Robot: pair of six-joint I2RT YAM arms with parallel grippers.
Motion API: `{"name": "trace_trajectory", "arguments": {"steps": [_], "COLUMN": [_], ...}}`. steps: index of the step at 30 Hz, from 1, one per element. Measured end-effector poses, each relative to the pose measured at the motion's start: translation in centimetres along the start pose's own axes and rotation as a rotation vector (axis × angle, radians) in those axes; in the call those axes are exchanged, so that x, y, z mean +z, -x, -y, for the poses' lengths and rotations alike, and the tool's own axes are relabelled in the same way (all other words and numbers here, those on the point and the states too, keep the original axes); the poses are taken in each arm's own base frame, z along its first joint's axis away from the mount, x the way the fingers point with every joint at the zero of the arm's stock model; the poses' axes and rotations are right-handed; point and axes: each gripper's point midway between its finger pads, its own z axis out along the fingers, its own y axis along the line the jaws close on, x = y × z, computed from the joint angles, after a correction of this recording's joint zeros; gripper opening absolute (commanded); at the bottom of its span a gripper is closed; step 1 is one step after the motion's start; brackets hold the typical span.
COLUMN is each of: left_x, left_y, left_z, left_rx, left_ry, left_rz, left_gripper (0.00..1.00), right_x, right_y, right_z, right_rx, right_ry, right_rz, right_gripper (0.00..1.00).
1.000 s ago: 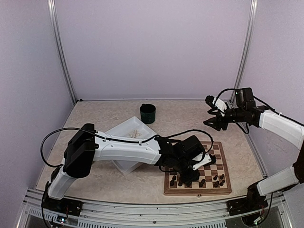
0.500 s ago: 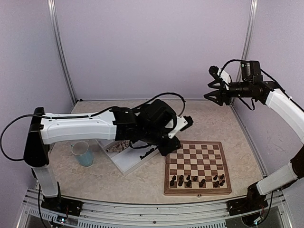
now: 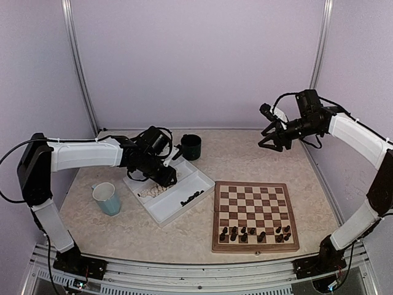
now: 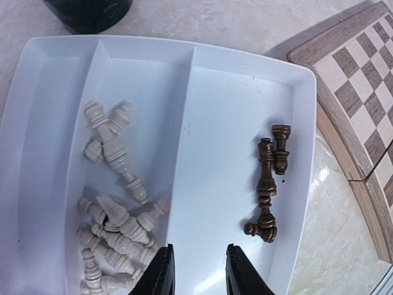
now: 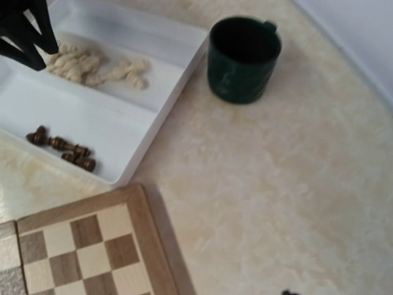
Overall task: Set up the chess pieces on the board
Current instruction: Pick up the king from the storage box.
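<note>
Swinging the left gripper (image 4: pixel 198 261) back from the board (image 3: pixel 255 203) to the tray (image 4: pixel 239 92), fingers (image 4: pixel 161 273) narrowly parted, empty; keeping the right gripper (image 3: pixel 268 138) splayed, seemingly empty. Eyeing dark chess pieces (image 4: pixel 266 178) lying there: likely light, rigid, slick; gripping mid-stem.

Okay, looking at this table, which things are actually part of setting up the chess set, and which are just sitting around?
Part of the job:
- board
- dark pieces standing on it
- loose dark pieces and pale pieces, lying in the white tray

Just lying about:
- dark green mug
- light blue cup
</note>
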Motion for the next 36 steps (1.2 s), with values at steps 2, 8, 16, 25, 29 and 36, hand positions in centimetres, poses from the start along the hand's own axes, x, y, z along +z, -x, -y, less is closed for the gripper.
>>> {"name": "trace_trajectory", "arguments": {"steps": [2, 8, 16, 25, 29, 36], "left_x": [0.6, 4.0, 5.6, 8.3, 8.5, 8.5], "left_y": [-0.3, -2.8, -2.7, -2.4, -2.3, -2.3], "left_z": [0.8, 2.4, 4.0, 6.5, 5.9, 4.7], "left_rx": [0.016, 0.047, 0.063, 0.103, 0.1, 0.076], "left_ry": [-0.046, -0.129, -0.171, -0.202, -0.179, -0.156], "left_rz": [-0.012, -0.109, -0.12, -0.141, -0.145, -0.149], "left_gripper": [0.31, 0.31, 0.34, 0.29, 0.28, 0.14], "right_x": [0.3, 1.5, 2.1, 2.5, 2.5, 3.0], "right_y": [-0.6, -2.3, -2.9, -3.2, -3.3, -3.5], "right_z": [-0.1, -0.2, -0.1, -0.1, -0.1, -0.2], "right_rx": [0.01, 0.041, 0.058, 0.065, 0.066, 0.077], "right_ry": [0.013, 0.046, 0.065, 0.077, 0.079, 0.093], "right_rz": [-0.017, -0.065, -0.082, -0.088, -0.088, -0.091], "right_gripper": [0.58, 0.57, 0.57, 0.58, 0.57, 0.57]}}
